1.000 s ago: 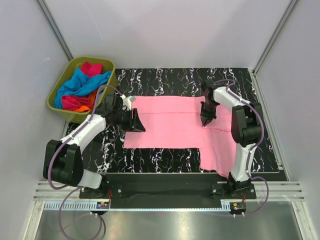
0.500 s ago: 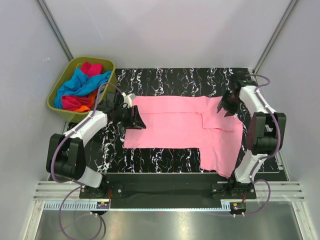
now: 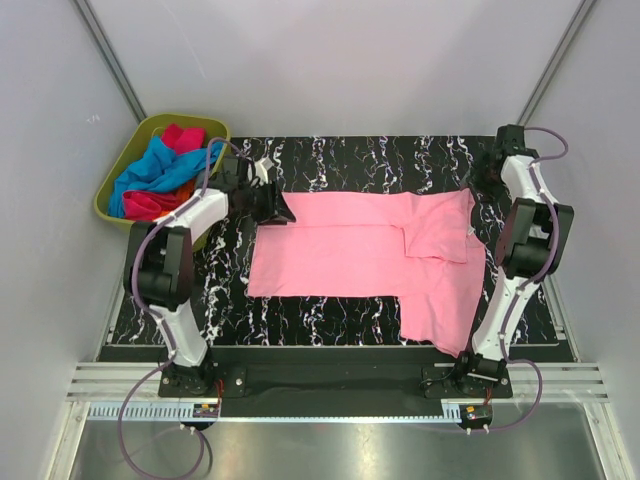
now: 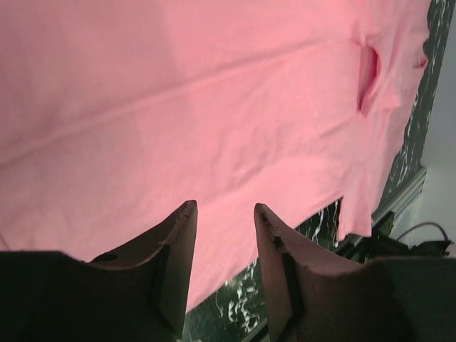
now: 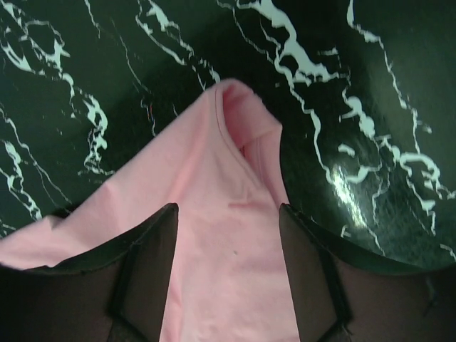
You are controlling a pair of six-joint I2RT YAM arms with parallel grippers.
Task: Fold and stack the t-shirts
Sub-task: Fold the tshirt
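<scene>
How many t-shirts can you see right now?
4: a light pink t-shirt spread on the table, plus a blue t-shirt, a magenta t-shirt and an orange t-shirt heaped in the green bin; more may be hidden.

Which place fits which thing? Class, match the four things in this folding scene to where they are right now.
Things:
1. light pink t-shirt
2. olive-green bin
3. left gripper
4. right gripper

Places:
A. beside the table, at its far left corner
B. open, over the shirt's far right corner
C. spread flat mid-table
D. open, over the shirt's far left part

Pairs: 1-C, 2-A, 3-D, 4-B
</scene>
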